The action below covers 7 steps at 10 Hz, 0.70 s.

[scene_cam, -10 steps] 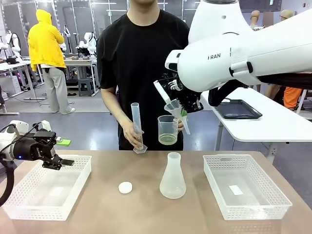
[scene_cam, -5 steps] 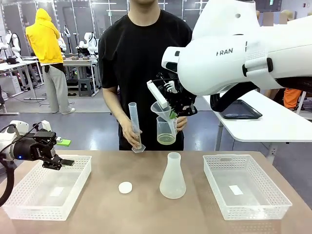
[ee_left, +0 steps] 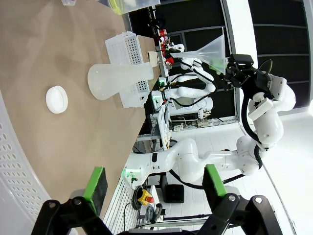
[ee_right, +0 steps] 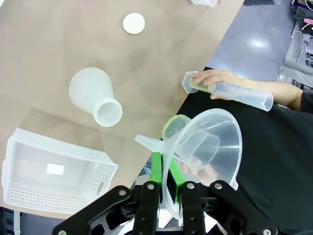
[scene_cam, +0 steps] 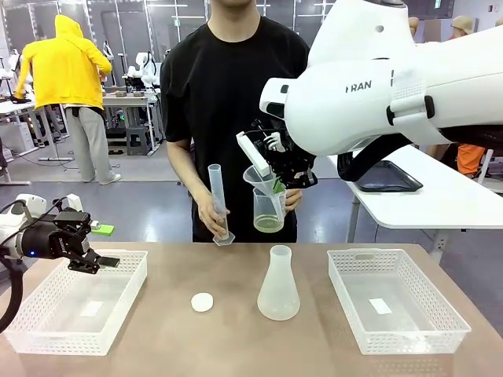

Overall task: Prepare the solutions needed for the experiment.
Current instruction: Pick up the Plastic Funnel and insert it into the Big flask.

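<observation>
R jaws are clenched on the clear funnel [scene_cam: 262,178], held up in the air past the bench's [scene_cam: 236,345] far edge, right in front of the person. The funnel is tilted and sits at the mouth of the beaker [scene_cam: 269,208]; the spout is not inside.

The solution [scene_cam: 269,225] is a thin pale yellow layer in the bottom of that beaker. In the R wrist view it shows as a yellowish ring [ee_right: 176,128] just beside the funnel's rim. The person holds the beaker off the bench w/ one hand, mostly hidden behind it. Their other hand [scene_cam: 211,218] grips a graduated cylinder [scene_cam: 218,196], leaning, its base just above the bench edge.

L jaws are released, green pads [ee_left: 96,182] wide apart w/ nothing between them. They hang over the far edge of the L basket [scene_cam: 55,343].

On the bench a conical flask [scene_cam: 278,287] stands upright mid-bench, below the beaker. A white cap [scene_cam: 202,301] lies flat to its left, apart from it. The R basket [scene_cam: 416,342] sits to the flask's right.
</observation>
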Available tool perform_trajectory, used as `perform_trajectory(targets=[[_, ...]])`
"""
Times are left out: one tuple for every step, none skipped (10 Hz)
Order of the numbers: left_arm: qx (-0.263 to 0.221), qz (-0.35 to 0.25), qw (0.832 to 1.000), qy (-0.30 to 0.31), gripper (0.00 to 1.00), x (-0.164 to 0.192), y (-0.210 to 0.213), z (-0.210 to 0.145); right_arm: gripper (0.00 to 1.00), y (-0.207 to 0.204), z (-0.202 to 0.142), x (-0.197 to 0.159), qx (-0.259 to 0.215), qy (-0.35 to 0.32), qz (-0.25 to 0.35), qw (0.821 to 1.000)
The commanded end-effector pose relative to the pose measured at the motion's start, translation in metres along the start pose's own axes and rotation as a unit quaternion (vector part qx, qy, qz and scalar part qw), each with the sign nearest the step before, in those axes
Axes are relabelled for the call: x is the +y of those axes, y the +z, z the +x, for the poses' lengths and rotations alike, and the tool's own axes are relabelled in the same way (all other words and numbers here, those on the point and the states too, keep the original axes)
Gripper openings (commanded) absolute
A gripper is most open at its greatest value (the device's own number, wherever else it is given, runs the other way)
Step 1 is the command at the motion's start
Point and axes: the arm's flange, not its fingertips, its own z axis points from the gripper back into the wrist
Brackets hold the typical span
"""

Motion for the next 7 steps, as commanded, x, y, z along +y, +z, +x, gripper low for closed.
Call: perform_trajectory(targets=[[-0.007,0.004,1.0,-0.001,1.0,0.0,-0.002,0.002,0.06,0.001,-0.002,-0.005,0.006,-0.003,0.0,1.0],[-0.007,0.004,1.0,-0.001,1.0,0.0,-0.002,0.002,0.06,0.0,0.0,0.0,0.0,0.0,0.0,1.0],[-0.007,0.004,1.0,-0.001,1.0,0.0,-0.002,0.002,0.06,-0.004,-0.001,0.003,-0.021,0.004,0.006,1.0],[-0.007,0.004,1.0,-0.001,1.0,0.0,-0.002,0.002,0.06,-0.004,0.0,0.008,-0.04,0.01,0.004,0.999],[-0.007,0.004,1.0,-0.001,1.0,0.0,-0.002,0.002,0.06,-0.003,0.001,0.013,-0.051,0.015,0.004,0.999],[-0.007,0.004,1.0,-0.001,1.0,0.0,-0.002,0.002,0.06,-0.001,0.002,0.019,-0.056,0.013,0.003,0.998],[-0.007,0.004,1.0,-0.001,1.0,0.0,-0.002,0.002,0.06,-0.001,0.0,0.025,-0.061,0.01,0.0,0.998]])
